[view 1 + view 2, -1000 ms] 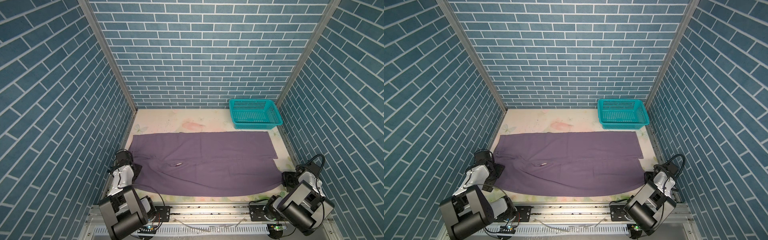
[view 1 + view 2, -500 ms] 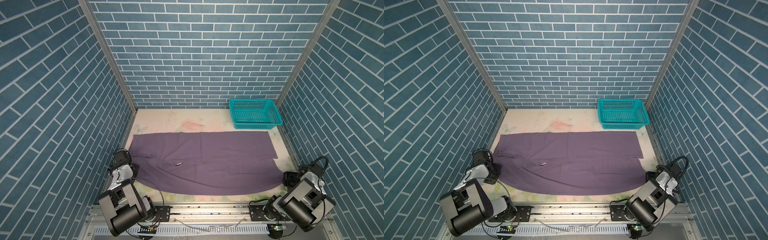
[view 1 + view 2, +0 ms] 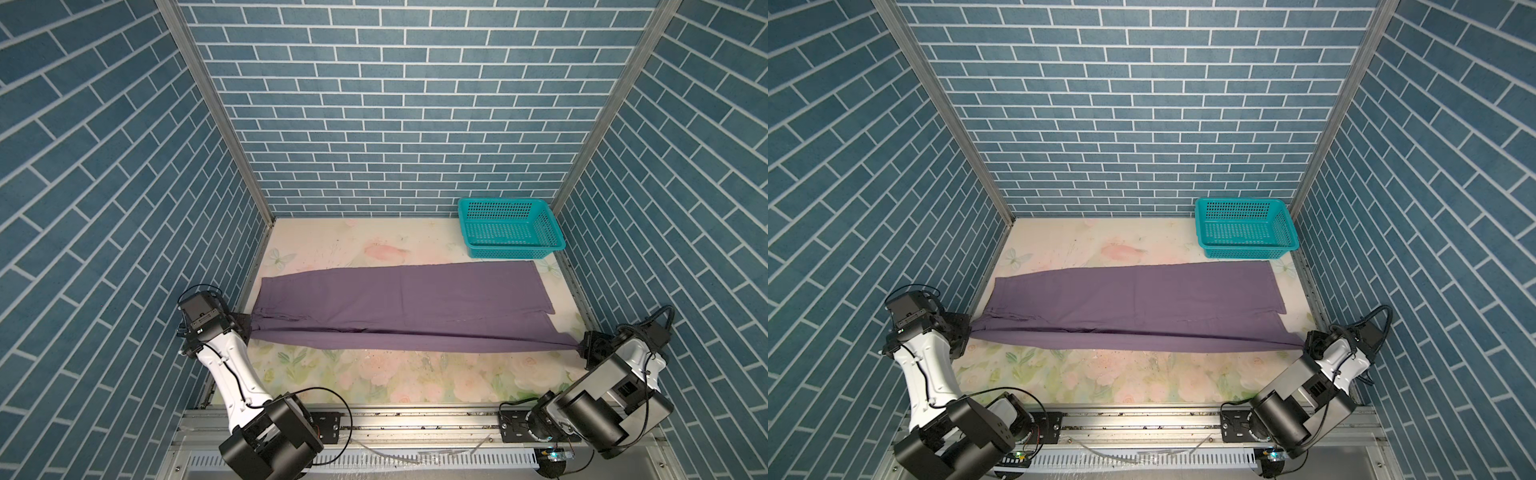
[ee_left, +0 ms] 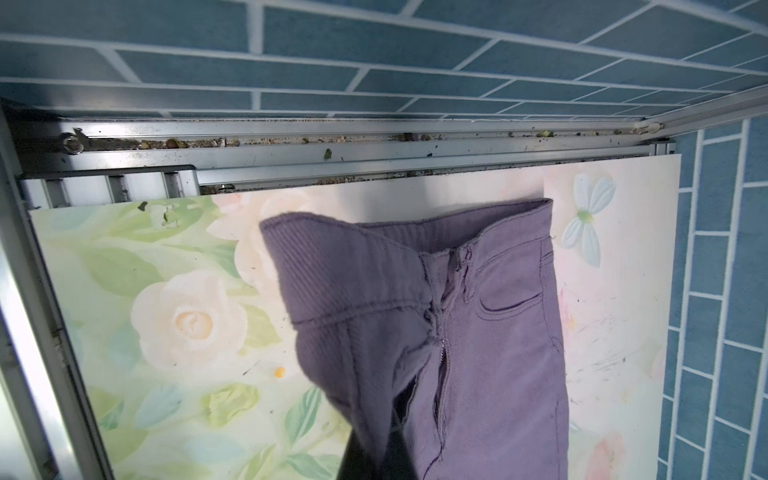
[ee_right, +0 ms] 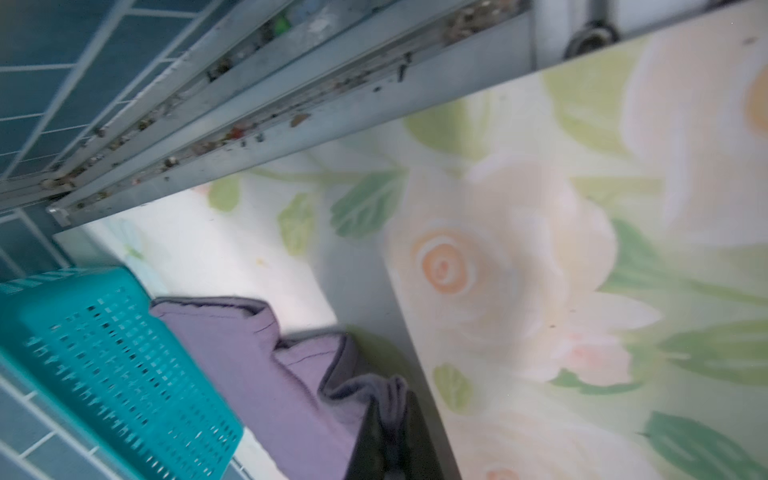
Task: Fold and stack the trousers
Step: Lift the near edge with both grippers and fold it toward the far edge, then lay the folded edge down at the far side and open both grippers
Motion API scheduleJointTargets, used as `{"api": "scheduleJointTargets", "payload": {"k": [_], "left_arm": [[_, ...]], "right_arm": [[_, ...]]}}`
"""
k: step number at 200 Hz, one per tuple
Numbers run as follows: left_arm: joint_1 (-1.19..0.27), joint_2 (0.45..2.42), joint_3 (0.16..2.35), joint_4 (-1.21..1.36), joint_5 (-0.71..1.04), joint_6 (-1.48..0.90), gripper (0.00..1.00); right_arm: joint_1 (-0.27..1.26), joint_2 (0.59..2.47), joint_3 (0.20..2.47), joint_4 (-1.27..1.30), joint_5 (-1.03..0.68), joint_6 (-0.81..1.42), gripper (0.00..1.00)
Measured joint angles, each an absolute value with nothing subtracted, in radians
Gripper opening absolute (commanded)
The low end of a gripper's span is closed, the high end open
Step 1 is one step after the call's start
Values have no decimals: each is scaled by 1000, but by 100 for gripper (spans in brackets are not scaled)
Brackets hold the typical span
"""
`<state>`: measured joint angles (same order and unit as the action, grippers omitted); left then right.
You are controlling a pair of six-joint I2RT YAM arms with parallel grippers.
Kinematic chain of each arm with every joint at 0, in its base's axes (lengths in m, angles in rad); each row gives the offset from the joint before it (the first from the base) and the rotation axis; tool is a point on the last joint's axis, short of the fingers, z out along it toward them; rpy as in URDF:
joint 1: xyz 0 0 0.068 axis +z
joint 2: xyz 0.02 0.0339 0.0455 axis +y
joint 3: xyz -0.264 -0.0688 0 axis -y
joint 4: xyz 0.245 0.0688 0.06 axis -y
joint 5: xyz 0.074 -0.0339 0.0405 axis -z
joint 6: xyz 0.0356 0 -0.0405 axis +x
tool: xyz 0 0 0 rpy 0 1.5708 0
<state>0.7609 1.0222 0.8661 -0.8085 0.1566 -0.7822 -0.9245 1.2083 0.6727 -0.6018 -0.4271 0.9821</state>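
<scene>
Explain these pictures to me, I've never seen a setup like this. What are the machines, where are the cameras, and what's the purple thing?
Two robot arms stand at the near edge of a flower-patterned table, boxed in by blue brick-pattern walls. Two pictures come from a paired camera overhead that looks down on the whole scene. The other two come from small cameras on the arms' wrists, so they show the cloth up close.

The purple thing is a pair of trousers, spread sideways across the table. A teal basket sits in the far right corner.

Each arm ends in a two-fingered gripper. The left gripper is shut on the waist end and the right gripper on a leg end. The near edge of the trousers is lifted and stretched taut between them, while the far part lies flat.
</scene>
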Motion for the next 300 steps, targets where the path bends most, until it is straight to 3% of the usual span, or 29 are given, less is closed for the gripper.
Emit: {"api": "scheduleJointTargets", "payload": {"k": [68,162,300], "left_arm": [[768,1047,965,-843,231,-723,0],[707,1155,962,-662,335,-732,0],[574,1309,993,-534,244,-721,0]], "right_arm": [[-844,1266,820,-548,-574,1047,0],[-609,1517,1168,-538,-545,1015,0],[-506,1679,1254,-519,-430,948,0]]}}
